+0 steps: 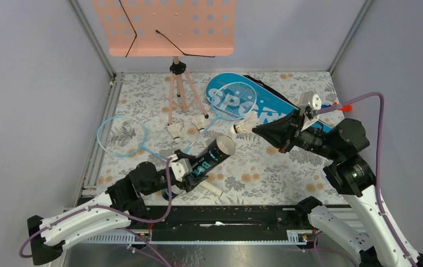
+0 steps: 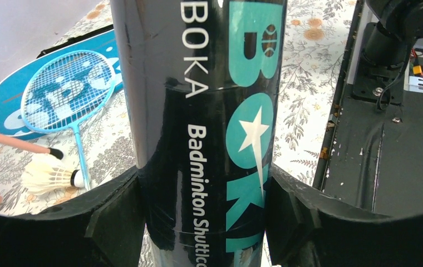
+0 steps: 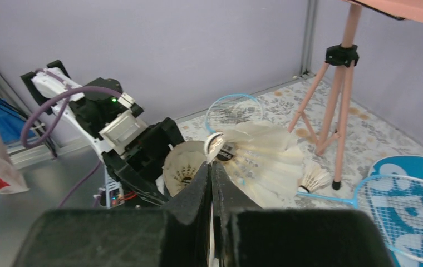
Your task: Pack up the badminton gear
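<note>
While the right gripper [image 1: 255, 129] is pinched together on a feather shuttlecock [image 1: 244, 125] just off the open mouth of the black BOKA tube [image 1: 212, 157], overhead shows the left gripper [image 1: 193, 169] clamped round the tube's lower body, tube tilted.

Left wrist: fingers [image 2: 114, 222] flank a glossy wall. Risk: the tube twists or slides under an insertion push.

Right wrist: the grip looks to be on the feather skirt only. Risk: the cork catches the rim and feathers crush.

Floral tablecloth [image 1: 287, 167], grey walls [image 1: 31, 83], peach music stand [image 1: 165, 25] at back.
</note>
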Controlling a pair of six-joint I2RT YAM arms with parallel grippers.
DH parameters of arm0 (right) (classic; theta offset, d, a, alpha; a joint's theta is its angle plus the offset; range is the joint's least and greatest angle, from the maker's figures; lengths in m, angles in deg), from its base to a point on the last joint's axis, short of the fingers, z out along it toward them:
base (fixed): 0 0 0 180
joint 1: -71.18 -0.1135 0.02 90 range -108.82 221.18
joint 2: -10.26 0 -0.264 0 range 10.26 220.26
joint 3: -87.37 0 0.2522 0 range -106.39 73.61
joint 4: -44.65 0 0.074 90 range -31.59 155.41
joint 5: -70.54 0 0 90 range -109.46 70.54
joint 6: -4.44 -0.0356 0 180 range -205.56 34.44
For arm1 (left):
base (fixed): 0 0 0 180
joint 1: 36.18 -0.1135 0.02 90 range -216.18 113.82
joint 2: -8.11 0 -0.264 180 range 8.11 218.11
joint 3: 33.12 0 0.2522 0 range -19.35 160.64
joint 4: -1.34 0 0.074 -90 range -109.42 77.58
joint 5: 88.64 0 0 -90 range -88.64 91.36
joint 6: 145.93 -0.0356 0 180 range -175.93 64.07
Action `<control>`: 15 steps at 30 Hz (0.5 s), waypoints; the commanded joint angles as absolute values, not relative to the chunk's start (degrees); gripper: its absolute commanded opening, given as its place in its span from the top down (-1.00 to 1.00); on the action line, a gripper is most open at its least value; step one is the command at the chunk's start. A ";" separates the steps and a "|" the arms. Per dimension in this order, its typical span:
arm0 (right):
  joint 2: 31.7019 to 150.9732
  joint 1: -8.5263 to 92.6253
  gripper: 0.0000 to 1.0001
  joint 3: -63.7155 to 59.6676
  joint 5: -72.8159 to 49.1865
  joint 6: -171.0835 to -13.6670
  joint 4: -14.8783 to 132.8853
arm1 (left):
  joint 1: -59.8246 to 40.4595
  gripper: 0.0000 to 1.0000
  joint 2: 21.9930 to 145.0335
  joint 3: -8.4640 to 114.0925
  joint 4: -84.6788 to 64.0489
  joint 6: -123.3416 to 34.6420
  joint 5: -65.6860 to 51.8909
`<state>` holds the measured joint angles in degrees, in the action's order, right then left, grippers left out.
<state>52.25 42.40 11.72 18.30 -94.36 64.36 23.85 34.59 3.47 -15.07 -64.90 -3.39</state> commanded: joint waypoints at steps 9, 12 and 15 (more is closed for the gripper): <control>52.84 37.58 1.00 8.89 20.95 -95.41 76.15 | 23.94 0.77 37.42 5.43 -7.47 -68.80 -8.61; 54.16 34.54 1.00 7.79 16.76 -92.01 81.93 | 23.94 0.77 37.80 5.47 -7.00 -68.85 -8.81; 54.16 33.34 1.00 8.91 15.26 -91.30 81.66 | 23.94 0.77 38.18 5.43 -6.43 -69.29 -9.21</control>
